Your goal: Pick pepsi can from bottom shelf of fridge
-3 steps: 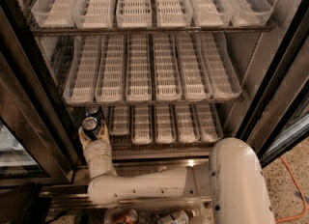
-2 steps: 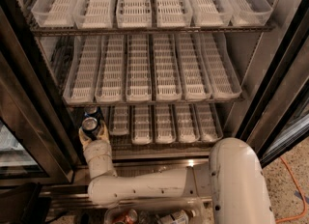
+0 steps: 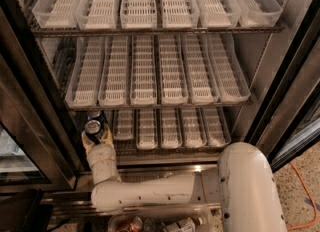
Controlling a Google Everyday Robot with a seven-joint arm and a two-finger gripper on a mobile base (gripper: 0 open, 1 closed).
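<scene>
at the far left of the bottom shelf (image 3: pixel 125 148), low in the fridge (image 3: pixel 280 91), the pepsi can (image 3: pixel 93 126) stands upright with its silver top showing, exactly where it was a second ago. the gripper (image 3: pixel 95 133) has not moved either, its pale fingers clenched on the can's sides. the middle rack (image 3: pixel 150 105) overhangs them closely. to the right, white lane trays (image 3: pixel 162 128) line the shelf. the white arm (image 3: pixel 150 193) stretches rightward along the steel base, above a clear bin (image 3: pixel 150 216) of bottles.
</scene>
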